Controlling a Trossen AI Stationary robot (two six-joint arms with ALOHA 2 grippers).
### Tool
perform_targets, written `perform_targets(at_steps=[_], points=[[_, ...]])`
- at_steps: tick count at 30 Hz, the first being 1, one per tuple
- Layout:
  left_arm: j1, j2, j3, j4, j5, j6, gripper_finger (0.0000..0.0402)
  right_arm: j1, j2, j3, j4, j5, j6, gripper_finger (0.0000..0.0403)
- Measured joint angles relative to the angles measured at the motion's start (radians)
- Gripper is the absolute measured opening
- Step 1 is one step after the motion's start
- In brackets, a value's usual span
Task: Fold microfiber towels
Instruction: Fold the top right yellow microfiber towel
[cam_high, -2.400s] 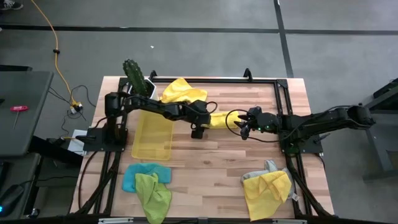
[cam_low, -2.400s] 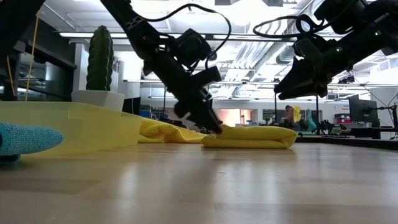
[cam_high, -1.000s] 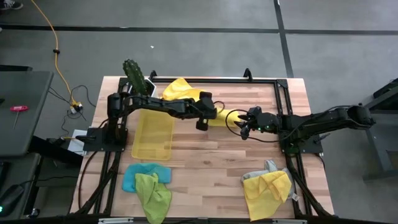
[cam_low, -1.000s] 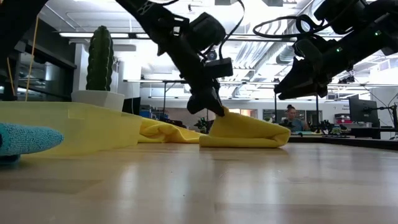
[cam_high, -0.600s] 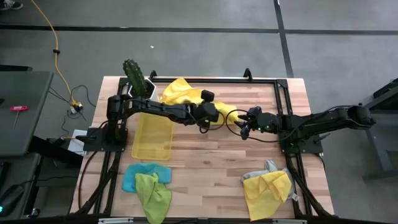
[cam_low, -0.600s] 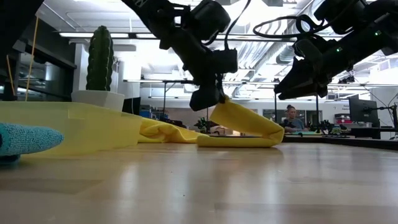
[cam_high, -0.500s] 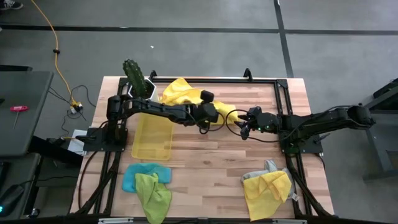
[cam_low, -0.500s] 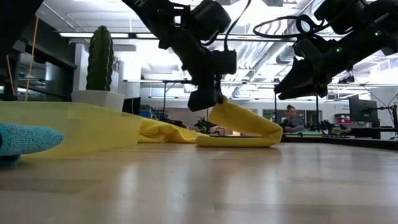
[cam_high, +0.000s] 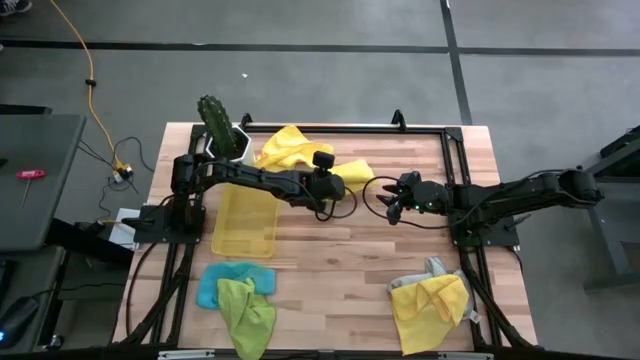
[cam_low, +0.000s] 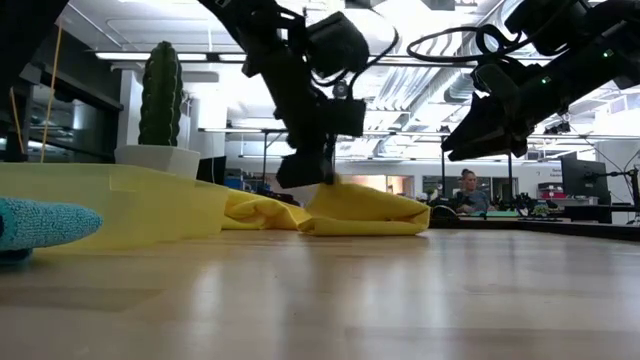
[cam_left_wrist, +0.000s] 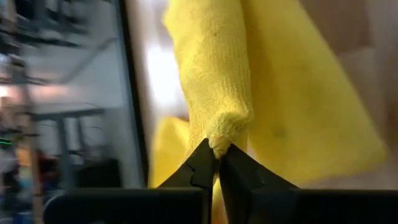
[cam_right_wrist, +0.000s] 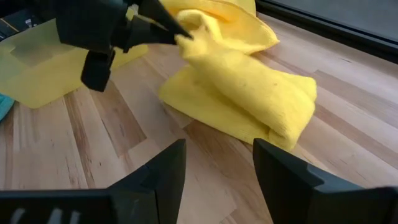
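At the far middle of the table (cam_high: 330, 270), the left gripper (cam_left_wrist: 216, 163) is pinching a corner of a yellow towel (cam_high: 352, 173), its fingers closed tight on the cloth, and is holding that edge up off the wood. The towel is lying partly doubled, so this fold looks only half made. The right gripper (cam_high: 392, 202) is hovering just right of the towel with its fingers apart, holding nothing. Much work is remaining, I think: a crumpled yellow towel (cam_high: 282, 146) is lying far left, a blue towel (cam_high: 208, 288) and a green towel (cam_high: 247, 312) are bunched near left, and a grey towel (cam_high: 432, 268) with another yellow one (cam_high: 428, 310) are waiting near right. None looks neatly folded yet.
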Motion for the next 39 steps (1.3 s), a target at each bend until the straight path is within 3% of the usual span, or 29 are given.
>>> perform_targets(at_steps=[7,24,35,39], points=[[-0.011,0.0,0.0,-0.07,0.125,-0.113,0.0027,0.0,0.0,0.0,0.0,0.0,0.002,0.0179],[-0.048,0.0,0.0,-0.107,0.221,-0.124,0.0036,0.0,0.0,0.0,0.0,0.0,0.002,0.0179],[-0.022,0.0,0.0,-0.122,0.166,-0.111,0.0148,0.0,0.0,0.0,0.0,0.0,0.001,0.0179],[-0.039,0.0,0.037,-0.223,0.175,-0.137,0.0188,0.0,0.0,0.0,0.0,0.0,0.001,0.0179]])
